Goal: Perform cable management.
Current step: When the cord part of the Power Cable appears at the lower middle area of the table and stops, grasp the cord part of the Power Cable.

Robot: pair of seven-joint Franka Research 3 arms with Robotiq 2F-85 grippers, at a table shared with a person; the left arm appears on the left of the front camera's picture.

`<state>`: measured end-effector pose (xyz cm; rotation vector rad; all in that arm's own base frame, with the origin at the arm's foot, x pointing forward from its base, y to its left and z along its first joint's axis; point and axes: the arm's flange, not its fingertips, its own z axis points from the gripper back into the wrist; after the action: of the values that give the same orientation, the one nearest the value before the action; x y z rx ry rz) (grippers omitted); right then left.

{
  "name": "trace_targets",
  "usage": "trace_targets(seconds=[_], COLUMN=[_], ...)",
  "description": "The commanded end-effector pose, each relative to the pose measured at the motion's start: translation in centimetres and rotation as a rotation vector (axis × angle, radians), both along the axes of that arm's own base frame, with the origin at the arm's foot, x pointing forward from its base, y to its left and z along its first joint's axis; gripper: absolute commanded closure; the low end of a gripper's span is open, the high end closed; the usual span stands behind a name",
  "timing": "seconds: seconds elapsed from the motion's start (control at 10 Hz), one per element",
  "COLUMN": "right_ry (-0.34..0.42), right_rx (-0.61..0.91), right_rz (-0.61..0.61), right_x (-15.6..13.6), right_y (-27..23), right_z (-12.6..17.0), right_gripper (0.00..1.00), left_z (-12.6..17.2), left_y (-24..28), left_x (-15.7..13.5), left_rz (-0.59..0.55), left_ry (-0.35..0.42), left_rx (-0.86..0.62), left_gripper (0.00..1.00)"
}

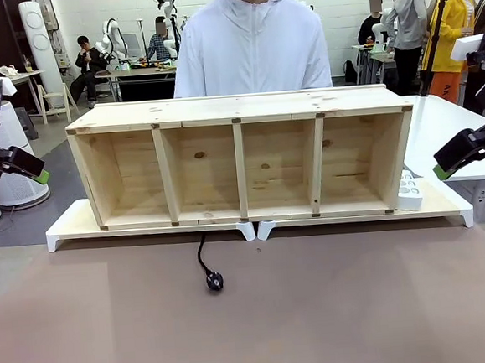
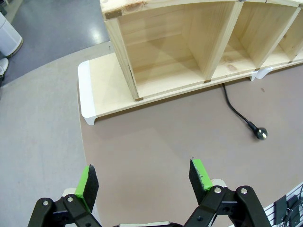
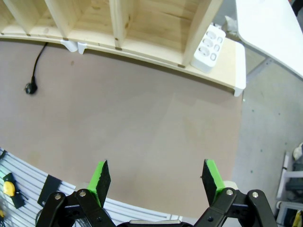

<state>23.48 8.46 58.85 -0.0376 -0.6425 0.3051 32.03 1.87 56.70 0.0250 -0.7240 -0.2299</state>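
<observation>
Plainly, your left gripper (image 2: pixel 144 179) and right gripper (image 3: pixel 156 182) gaped empty; the cable (image 1: pixel 201 259), mid tabletop (image 1: pixel 362 307), could have slipped a shallow pinch.

No legible text, labels, brands, numbers or signs on any surface. Any marking on the white power strip (image 3: pixel 208 45) is too small to read.
</observation>
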Motion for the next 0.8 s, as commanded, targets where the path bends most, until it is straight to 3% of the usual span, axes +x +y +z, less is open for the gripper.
trace_targets(seconds=[0.0, 0.7], right_ry=[-0.009, -0.009], right_rx=[0.001, 0.001], right_rz=[0.0, 0.0], right_x=[0.21, 0.21], right_y=[-0.03, -0.03], right_z=[0.05, 0.05], right_gripper=[0.0, 0.0], left_z=[-0.07, -0.07], left_y=[-0.1, -0.1], left_x=[0.22, 0.22], left_rz=[-0.001, -0.001], left_ry=[-0.006, -0.006], left_rx=[0.0, 0.0], left_gripper=[0.0, 0.0])
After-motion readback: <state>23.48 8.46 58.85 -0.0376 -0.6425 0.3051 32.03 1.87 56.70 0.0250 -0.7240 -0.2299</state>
